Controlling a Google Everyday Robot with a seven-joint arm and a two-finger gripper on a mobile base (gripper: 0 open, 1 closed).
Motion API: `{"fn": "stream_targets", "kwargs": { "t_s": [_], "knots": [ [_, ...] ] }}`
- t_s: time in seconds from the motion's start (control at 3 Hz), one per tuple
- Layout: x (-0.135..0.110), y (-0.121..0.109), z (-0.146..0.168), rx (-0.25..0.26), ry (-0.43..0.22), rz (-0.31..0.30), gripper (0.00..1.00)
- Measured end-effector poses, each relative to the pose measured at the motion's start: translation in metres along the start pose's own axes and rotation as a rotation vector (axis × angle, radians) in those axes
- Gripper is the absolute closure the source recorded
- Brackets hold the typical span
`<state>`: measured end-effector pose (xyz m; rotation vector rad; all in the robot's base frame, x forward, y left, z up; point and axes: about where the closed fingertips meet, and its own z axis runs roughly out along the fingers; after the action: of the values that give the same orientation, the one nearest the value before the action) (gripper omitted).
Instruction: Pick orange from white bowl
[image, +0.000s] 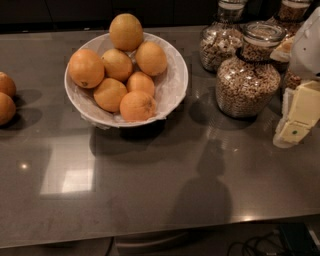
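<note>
The orange (86, 68) sits at the left rim of the bowl (173, 87), with open counter (150, 180) in front. The gripper (296, 122) hangs at the right edge beside the jars (247, 82); it is open. Loose oranges (6, 97) lie far left.

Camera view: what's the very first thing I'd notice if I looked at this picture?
Your eye jumps to the white bowl heaped with oranges, back left on the grey counter, with the orange, the biggest, on its left side. Next come the glass cereal jars at the back right, and the robot's pale gripper at the right edge beside them, away from the bowl.
</note>
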<state>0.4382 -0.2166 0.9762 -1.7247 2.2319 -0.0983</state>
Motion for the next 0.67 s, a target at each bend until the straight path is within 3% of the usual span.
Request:
{"fn": "stream_targets", "kwargs": {
  "t_s": [0.33, 0.67],
  "knots": [
    [-0.005, -0.005, 0.004, 0.004, -0.012, -0.001, 0.0],
    [-0.031, -0.019, 0.02, 0.014, -0.042, -0.043, 0.0]
  ]
}}
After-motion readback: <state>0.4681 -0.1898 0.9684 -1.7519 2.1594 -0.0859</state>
